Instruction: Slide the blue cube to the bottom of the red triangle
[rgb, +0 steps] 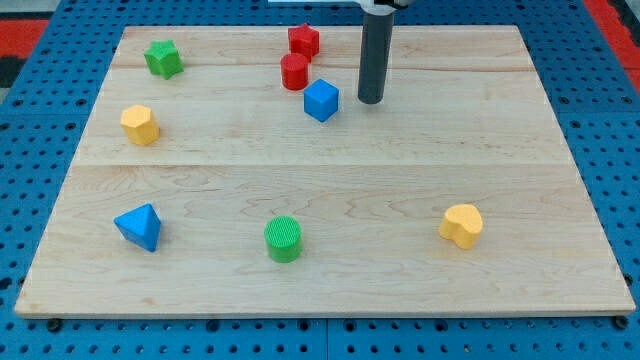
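Beside blue cube (321, 100), on view's right: my tip (370, 101); apart.

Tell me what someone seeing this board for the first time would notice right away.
Probably the dark rod coming down from the view's top, my tip resting just right of the blue cube without clearly touching it. Next, the red pair up there: a red cylinder just upper left of the cube and a red star-like block above it. The other coloured blocks lie scattered over the pale wooden board.
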